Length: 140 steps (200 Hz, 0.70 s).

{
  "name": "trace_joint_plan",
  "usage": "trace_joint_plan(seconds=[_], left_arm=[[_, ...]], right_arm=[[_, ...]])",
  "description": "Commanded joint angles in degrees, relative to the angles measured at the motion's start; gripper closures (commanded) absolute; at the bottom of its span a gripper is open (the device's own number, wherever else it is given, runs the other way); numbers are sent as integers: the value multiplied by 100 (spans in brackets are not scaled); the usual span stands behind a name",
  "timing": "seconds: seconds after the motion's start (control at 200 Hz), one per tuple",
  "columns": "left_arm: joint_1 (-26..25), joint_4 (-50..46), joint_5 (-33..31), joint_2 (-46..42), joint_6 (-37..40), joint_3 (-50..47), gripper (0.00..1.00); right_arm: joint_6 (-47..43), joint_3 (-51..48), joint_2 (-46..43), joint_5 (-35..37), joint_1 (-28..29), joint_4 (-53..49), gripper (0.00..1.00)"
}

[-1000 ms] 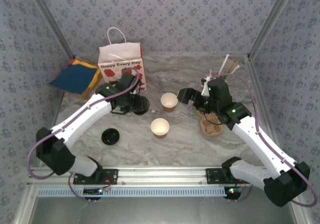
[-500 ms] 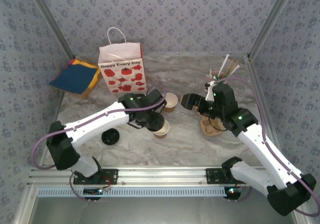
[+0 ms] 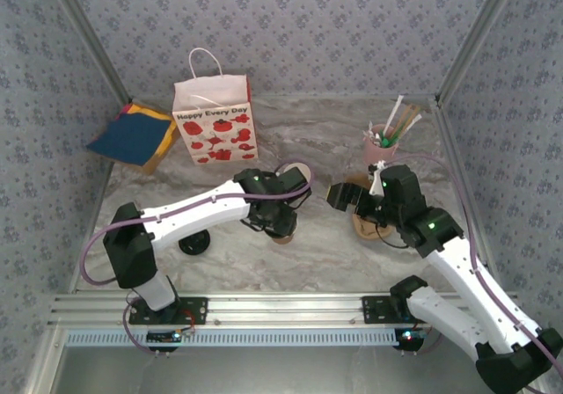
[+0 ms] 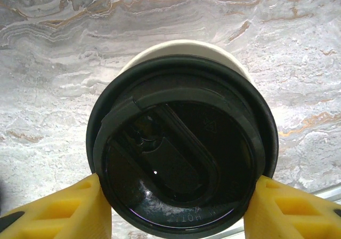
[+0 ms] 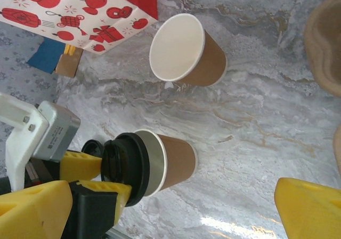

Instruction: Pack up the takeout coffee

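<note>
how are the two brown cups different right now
The near cup has a black lid at its mouth, held by the left gripper; the far cup is open and bare. The near cup sits under that gripper; the far cup stands free, nearer the bag. Both are brown paper, pale inside, upright on the table.

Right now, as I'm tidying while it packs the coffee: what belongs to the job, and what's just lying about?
Job: brown paper cup, black lid at its mouth, second open cup, spare lid, probably pulp carrier and gift bag.
Lying about: pink straw cup, blue-and-yellow flat item.
</note>
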Motion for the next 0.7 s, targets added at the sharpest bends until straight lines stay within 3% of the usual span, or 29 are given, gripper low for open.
trace_joint_plan(seconds=[0.0,0.694], left_arm=[[-45,-317,-134,109,123,254,44],[-62,-574,-63,572,291,658,44]], right_arm=[[73,-53,-69,127,46,-119,0],[116,-171,-26,174,52,11,0]])
